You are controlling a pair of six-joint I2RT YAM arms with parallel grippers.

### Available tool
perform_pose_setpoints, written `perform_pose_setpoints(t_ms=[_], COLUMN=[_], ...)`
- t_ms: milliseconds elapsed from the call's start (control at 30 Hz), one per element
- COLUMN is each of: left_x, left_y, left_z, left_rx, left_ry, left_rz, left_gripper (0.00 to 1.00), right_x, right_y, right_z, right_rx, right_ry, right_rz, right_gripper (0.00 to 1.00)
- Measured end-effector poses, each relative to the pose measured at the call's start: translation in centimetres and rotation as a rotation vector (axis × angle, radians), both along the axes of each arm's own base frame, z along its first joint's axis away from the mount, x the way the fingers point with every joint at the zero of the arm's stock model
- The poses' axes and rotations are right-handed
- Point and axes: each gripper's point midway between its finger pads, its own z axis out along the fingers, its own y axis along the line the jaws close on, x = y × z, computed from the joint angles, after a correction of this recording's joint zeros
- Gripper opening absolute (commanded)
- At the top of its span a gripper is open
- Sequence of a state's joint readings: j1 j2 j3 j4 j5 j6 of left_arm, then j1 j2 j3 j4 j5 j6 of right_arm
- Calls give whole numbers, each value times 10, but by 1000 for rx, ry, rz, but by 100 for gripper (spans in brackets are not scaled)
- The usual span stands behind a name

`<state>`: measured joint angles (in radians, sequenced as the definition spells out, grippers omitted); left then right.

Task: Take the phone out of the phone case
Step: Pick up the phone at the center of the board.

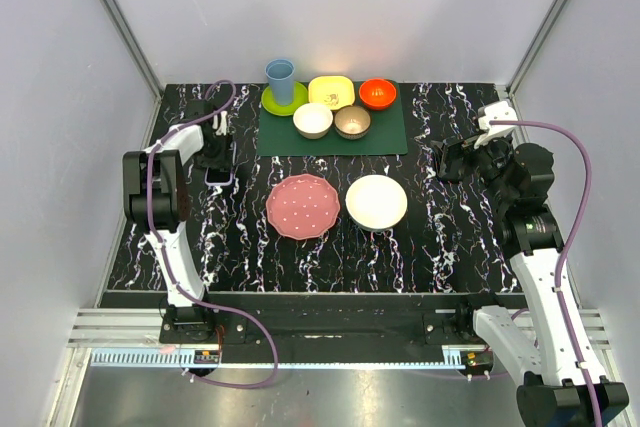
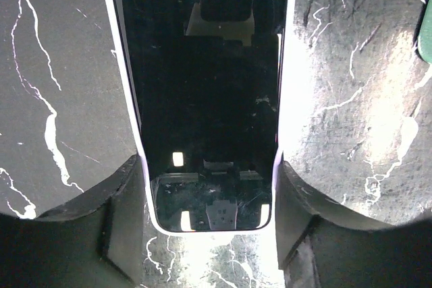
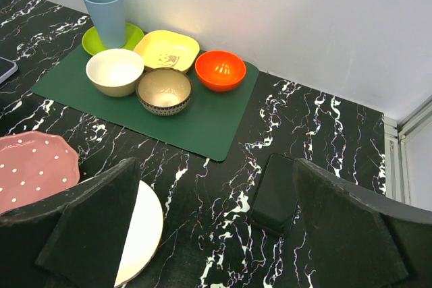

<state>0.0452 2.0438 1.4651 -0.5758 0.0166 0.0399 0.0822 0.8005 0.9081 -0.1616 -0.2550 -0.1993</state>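
Note:
The phone, black with a glossy screen, sits in the lavender phone case, flat on the marble table at the left. My left gripper straddles the case's near end, and its fingers press against both long sides. It also shows in the top view. A corner of the case shows in the right wrist view. My right gripper is open and empty above the table's right side. A bare black phone-like slab lies below it.
A green mat at the back holds a blue cup, a yellow dish, an orange bowl, a white bowl and a patterned bowl. A pink plate and a white plate lie mid-table.

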Motion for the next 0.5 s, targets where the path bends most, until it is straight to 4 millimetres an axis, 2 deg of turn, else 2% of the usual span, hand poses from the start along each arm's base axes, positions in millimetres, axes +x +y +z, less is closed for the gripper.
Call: perform_pose_setpoints(t_ms=[33,133,167,267,300,500], left_x=[-1,0,0,0,0,-8], left_y=[0,-1,0,0,0,-4], left_z=[0,1,1,1,1,2], left_rx=[2,11,15,25,27,29], left_ry=[3,4,4,4,4,3], left_rz=[-8,-32,-41,-72,-84,-188], left_gripper=[27,18,10,5,0,0], right_x=[0,0,0,0,0,0], right_y=[0,0,0,0,0,1], right_z=[0,0,0,0,0,-1], right_rx=[0,-3,-3,-4,-4,-4], right_ry=[0,0,-1,0,0,1], right_rz=[0,1,1,1,1,4], right_gripper=[100,100,100,100,100,100])
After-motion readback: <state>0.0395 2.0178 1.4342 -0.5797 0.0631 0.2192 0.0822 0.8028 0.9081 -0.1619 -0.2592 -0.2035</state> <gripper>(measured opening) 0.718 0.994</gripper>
